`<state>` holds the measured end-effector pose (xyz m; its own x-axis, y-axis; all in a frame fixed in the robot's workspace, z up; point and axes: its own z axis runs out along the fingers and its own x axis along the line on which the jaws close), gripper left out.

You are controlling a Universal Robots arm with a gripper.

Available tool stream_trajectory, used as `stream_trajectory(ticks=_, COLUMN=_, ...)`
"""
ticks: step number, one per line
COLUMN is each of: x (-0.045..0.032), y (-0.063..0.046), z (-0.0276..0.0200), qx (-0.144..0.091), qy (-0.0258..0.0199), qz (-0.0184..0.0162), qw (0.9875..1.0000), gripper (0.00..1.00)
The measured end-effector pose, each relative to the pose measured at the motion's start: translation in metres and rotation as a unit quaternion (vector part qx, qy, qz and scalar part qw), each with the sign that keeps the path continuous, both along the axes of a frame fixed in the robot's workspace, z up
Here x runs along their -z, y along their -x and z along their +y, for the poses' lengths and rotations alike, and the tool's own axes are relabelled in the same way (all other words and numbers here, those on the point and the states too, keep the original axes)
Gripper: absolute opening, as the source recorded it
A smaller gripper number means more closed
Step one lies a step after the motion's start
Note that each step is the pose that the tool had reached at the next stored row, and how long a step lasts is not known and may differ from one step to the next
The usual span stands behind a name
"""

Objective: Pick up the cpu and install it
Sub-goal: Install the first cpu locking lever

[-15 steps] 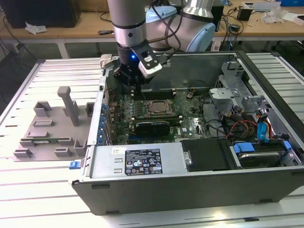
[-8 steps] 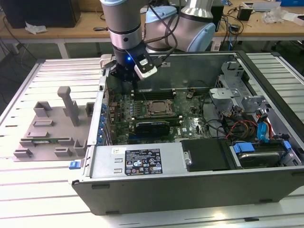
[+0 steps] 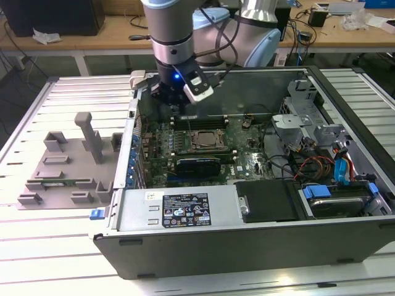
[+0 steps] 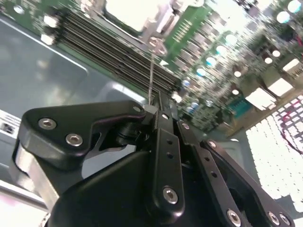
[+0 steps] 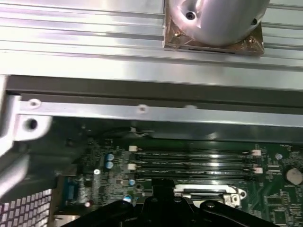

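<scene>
Hand (image 4: pixel 163 105): narrow, fingers (image 4: pixel 166 142) together, low over memory slots (image 5: pixel 194 163) beside socket (image 3: pixel 207 139).
Cpu: cannot tell; perhaps the bright square (image 4: pixel 132 12) in the socket.
Case (image 3: pixel 247 237): lies open, board (image 3: pixel 247 157) facing up for reach.

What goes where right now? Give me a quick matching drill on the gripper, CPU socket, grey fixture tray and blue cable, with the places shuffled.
Things:
1. gripper
2. CPU socket
3. grey fixture tray
4. blue cable

Places:
A. on the slatted table, outside the case, at the exterior view's left
B. inside the case, at the exterior view's right
C. above the motherboard, near the memory slots
D. middle of the motherboard

Pairs: 1-C, 2-D, 3-A, 4-B
</scene>
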<state>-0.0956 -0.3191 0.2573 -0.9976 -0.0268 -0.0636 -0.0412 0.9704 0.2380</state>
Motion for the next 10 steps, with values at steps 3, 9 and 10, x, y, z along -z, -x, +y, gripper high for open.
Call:
stream_trajectory(ticks=3, x=0.0003, y=-0.018, z=-0.0001, qx=0.0, qy=0.0, qz=0.0025, qw=1.0, gripper=0.11)
stream_trajectory(ticks=9, x=0.0006, y=-0.031, z=-0.0004, qx=0.0, qy=0.0, qz=0.0035, qw=1.0, gripper=0.11)
stream_trajectory(ticks=10, x=0.0007, y=-0.032, z=-0.0004, qx=0.0, qy=0.0, qz=0.0035, qw=1.0, gripper=0.11)
